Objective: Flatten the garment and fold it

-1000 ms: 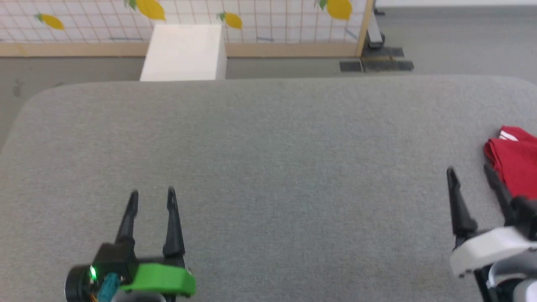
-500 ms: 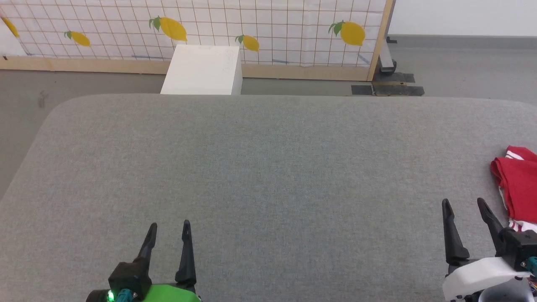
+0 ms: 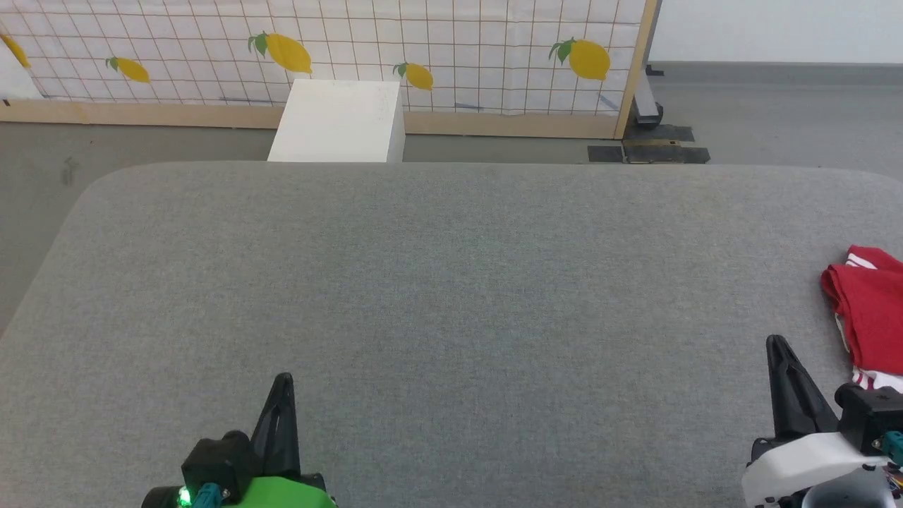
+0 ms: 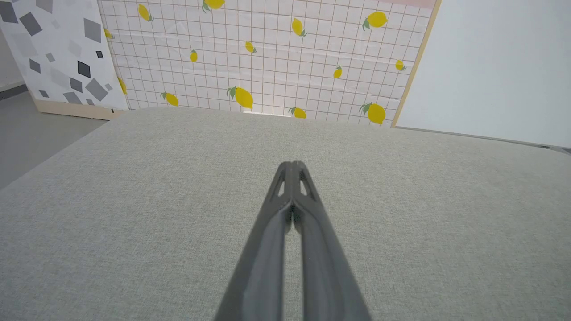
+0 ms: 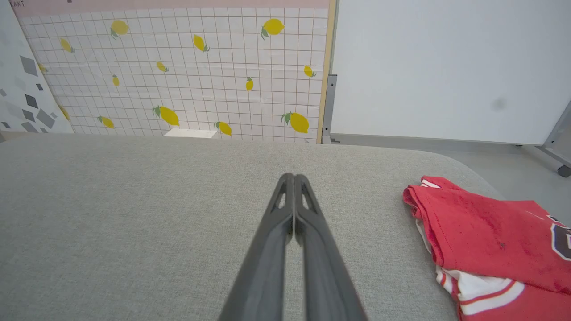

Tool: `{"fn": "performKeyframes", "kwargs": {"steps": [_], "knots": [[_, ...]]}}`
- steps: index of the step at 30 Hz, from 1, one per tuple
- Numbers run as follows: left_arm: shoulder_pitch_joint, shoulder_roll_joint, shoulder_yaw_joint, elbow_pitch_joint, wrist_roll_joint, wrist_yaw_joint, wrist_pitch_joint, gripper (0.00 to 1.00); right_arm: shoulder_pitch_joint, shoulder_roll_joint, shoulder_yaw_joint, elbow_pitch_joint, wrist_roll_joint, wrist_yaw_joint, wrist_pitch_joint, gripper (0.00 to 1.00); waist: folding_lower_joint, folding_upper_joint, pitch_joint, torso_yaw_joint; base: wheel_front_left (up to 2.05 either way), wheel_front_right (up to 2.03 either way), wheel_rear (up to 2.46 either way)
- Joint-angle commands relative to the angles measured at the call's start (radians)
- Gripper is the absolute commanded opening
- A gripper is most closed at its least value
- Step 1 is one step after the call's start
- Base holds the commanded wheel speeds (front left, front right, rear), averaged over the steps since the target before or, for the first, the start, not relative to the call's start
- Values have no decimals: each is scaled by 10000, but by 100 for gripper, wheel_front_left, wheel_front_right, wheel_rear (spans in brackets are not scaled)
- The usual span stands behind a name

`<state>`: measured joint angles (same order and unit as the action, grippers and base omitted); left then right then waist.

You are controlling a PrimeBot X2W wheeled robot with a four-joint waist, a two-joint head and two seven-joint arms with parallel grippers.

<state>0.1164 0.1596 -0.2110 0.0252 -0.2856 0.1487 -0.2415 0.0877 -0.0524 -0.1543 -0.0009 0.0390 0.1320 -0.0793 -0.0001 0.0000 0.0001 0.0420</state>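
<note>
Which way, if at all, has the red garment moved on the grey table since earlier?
No. The garment lies as far from the table and its far edge as before; the camera shifted.

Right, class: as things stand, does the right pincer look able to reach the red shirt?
Probably yes: the red shirt lies close beside the right pincer, apart, nothing between but bare grey surface; the shut jaws must open first.

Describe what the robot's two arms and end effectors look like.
Both end effectors have two long, dark, tapering fingers with slots near the tips. The left end effector has a bright green housing, a lit green lamp and a teal connector. The right end effector has a white housing, also with a teal connector.
</note>
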Motion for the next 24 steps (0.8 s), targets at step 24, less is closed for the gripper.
{"fn": "performKeyframes", "kwargs": {"steps": [24], "knots": [[-317, -279, 499, -64, 699, -393, 557, 0, -238, 6, 379, 2, -103, -4, 196, 0, 1, 0, 0, -95, 0, 0, 0]]}}
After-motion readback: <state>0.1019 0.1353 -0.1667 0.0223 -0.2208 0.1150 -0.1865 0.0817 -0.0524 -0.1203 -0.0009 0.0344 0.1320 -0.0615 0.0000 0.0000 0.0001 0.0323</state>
